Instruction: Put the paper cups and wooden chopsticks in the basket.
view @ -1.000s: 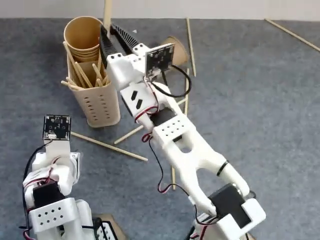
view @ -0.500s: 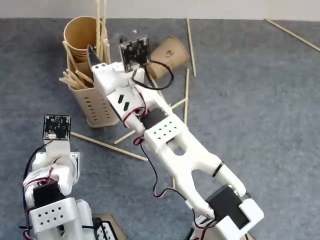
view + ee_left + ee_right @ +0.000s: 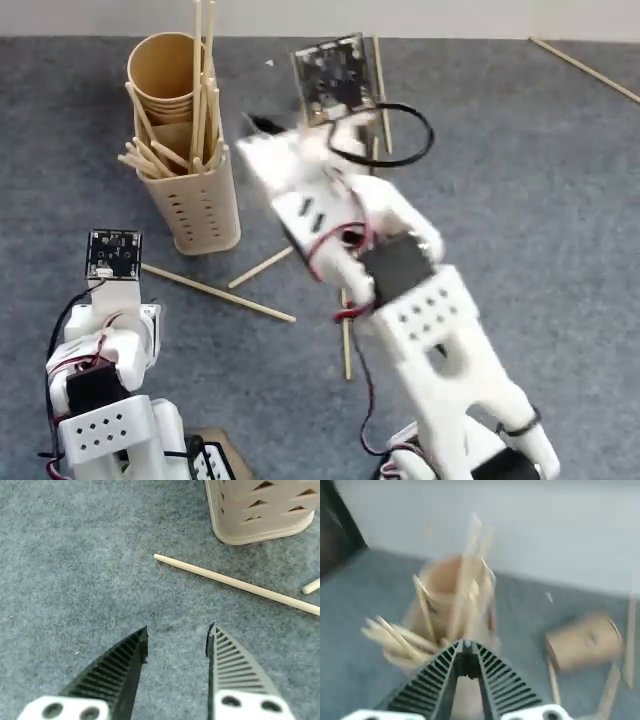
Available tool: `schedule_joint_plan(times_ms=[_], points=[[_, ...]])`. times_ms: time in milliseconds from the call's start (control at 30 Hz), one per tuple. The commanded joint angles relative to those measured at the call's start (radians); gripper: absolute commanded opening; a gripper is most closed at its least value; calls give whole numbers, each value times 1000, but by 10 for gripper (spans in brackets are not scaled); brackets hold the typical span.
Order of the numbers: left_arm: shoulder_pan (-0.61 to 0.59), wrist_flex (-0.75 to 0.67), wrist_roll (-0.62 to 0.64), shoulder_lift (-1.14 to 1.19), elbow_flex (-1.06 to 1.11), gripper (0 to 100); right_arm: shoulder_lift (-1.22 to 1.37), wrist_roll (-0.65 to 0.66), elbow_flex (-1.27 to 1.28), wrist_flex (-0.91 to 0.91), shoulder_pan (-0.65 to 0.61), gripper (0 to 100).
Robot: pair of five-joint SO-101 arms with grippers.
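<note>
Change: right fingers point(image 3: 465, 652), pressed together, pulled back from basket point(image 3: 200, 205); chopsticks point(image 3: 200, 90) left standing inside.
Left fingers point(image 3: 141, 642): spread.
Count: one cup point(image 3: 582, 640) beyond right fingers; at least six loose chopsticks point(image 3: 215, 290) on table point(image 3: 500, 200).

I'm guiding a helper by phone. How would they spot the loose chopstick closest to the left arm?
Find the tall perforated basket stuffed with cups and sticks. On the carpet beside its base lies a long chopstick, passing just ahead of the open left gripper. Its neighbour is a shorter piece angled the other way.
</note>
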Motion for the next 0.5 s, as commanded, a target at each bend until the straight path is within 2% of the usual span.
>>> schedule_joint_plan(times_ms=[0, 100, 300, 467], points=[[10, -11, 12, -5, -4, 197, -2, -8, -8, 206, 139, 5], [12, -11, 12, -5, -4, 197, 130, -5, 104, 191, 219, 5], [12, -11, 12, -5, -4, 197, 430, -8, 194, 140, 174, 10], [12, -11, 12, -5, -4, 197, 573, -2, 197, 142, 166, 10]])
